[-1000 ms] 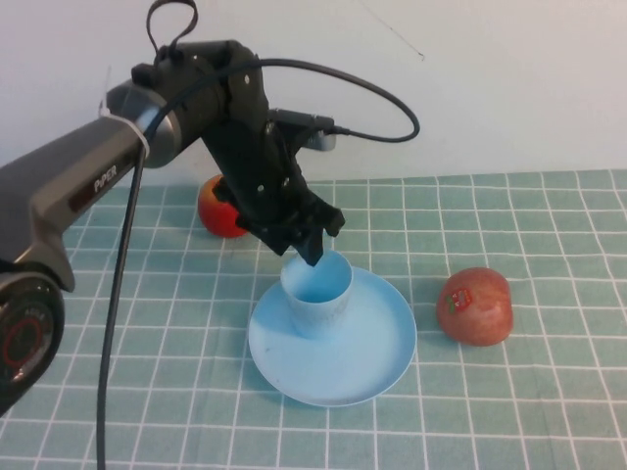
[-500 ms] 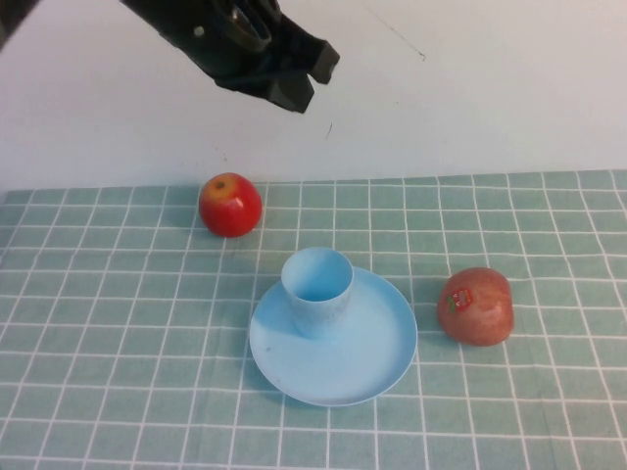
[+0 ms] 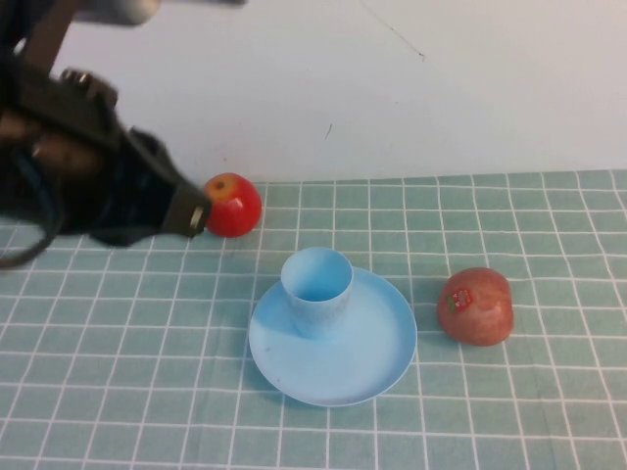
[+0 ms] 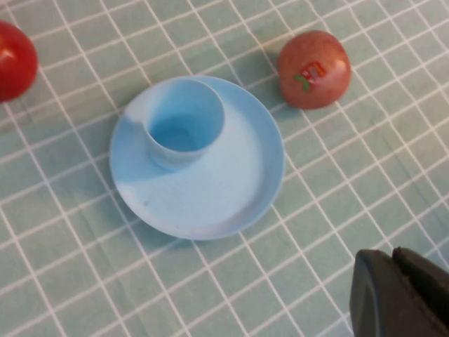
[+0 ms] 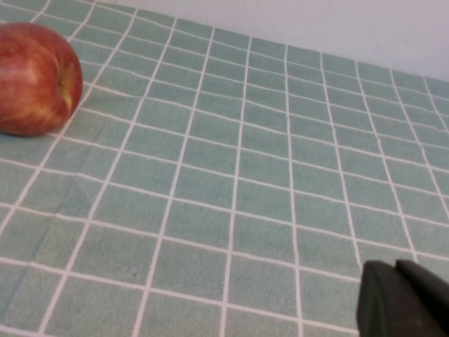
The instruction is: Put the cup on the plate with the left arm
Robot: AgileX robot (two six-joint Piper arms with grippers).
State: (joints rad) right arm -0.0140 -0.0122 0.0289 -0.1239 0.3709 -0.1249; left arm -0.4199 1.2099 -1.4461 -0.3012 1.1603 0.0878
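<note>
Cup (image 3: 316, 290): standing upright on the plate (image 3: 367, 357), frame centre.
Left pincer (image 3: 181, 211): blurred at left, apparently empty; opening unclear.
Right pincer (image 5: 407, 302): only a dark corner showing; cannot tell.

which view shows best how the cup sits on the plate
The left wrist view: it looks almost straight down, so the cup shows upright, inside the plate's rim and off centre. The high view shows this at a slant, with the left gripper off to the side. The right wrist view shows neither, only the right gripper and an apple.
</note>
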